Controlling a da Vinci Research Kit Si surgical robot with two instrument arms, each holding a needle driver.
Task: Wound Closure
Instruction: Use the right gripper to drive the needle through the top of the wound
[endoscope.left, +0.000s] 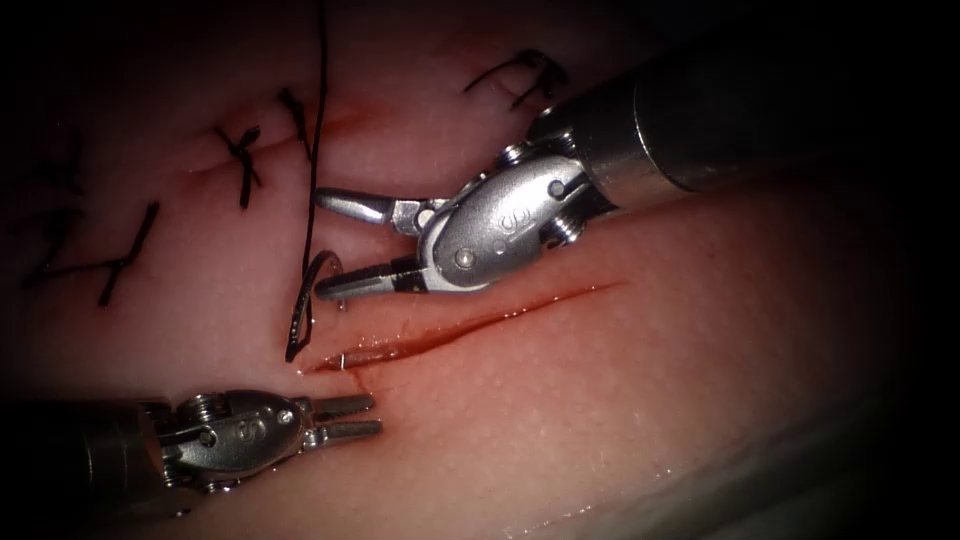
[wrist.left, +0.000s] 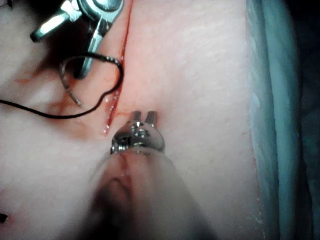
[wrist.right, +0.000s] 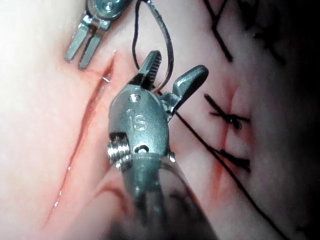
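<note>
The cut (endoscope.left: 480, 322) runs slanting across the tissue (endoscope.left: 620, 400), wet with red fluid. My right tool (endoscope.left: 322, 244) reaches in from the upper right with its jaws wide open and holds nothing. The curved needle (endoscope.left: 318, 266) arches just off the tip of the lower jaw, on the left side of the cut, and neither tool holds it. Its dark lower run drops to the tissue by the cut's left end, where a small metal point (endoscope.left: 343, 360) glints inside the cut. The thread (endoscope.left: 320, 120) hangs down from above to the needle. My left tool (endoscope.left: 372, 416) lies below the cut's left end, narrowly open and empty.
Several finished dark stitches (endoscope.left: 240, 160) cross an older closed line at the upper left, with cut thread ends (endoscope.left: 520, 80) further right. The needle's arc (wrist.left: 92, 60) and the right tool's jaw (wrist.left: 92, 47) sit beside the cut (wrist.left: 117, 95). The tissue's edge (wrist.left: 255, 125) lies beyond.
</note>
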